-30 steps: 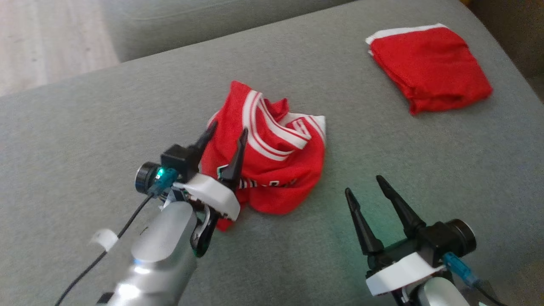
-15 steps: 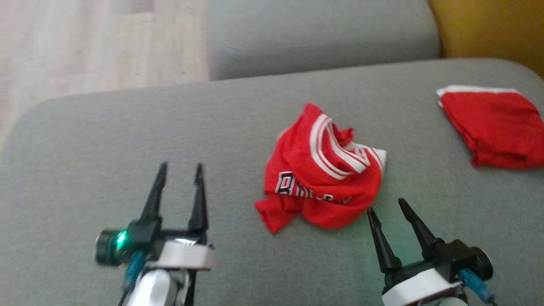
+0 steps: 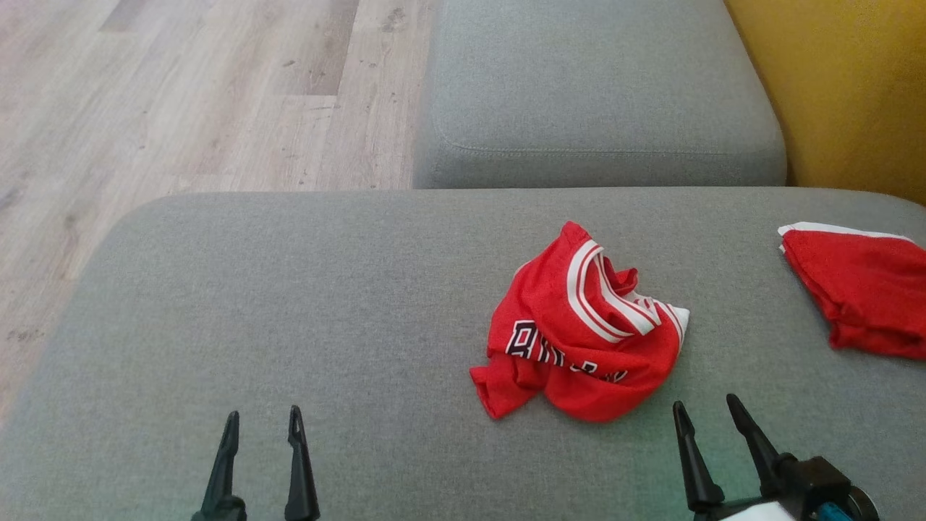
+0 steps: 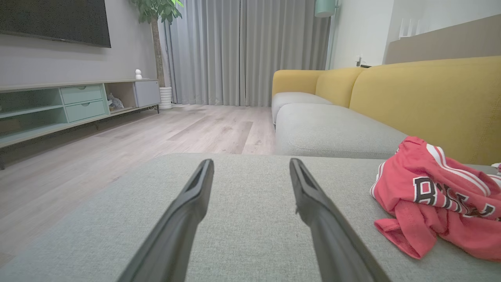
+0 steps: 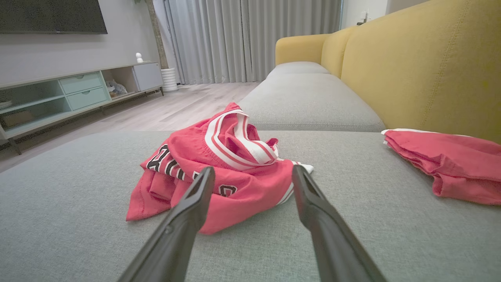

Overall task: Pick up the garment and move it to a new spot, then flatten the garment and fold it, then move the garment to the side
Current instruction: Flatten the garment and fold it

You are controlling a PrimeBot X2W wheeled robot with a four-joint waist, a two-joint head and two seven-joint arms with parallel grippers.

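A crumpled red garment (image 3: pixel 582 333) with white stripes and dark lettering lies in a heap on the grey cushion (image 3: pixel 289 304), right of centre. In the right wrist view the garment (image 5: pixel 223 168) sits just beyond the fingertips, and in the left wrist view it (image 4: pixel 434 196) lies off to the right. My left gripper (image 3: pixel 264 423) stands open at the lower left, well clear of the cloth, with nothing between its fingers. My right gripper (image 3: pixel 707 409) is open too, its tips just short of the garment's near edge.
A second red garment (image 3: pixel 857 289), folded, lies at the cushion's right side. A yellow sofa back (image 3: pixel 846 94) runs along the right. Another grey seat cushion (image 3: pixel 593 94) lies beyond, with wooden floor (image 3: pixel 181 101) to the left past the cushion's edge.
The left gripper has drawn back from the garment to the lower left and stays open. The head camera has turned, shifting the whole picture. The garment lies where it was.
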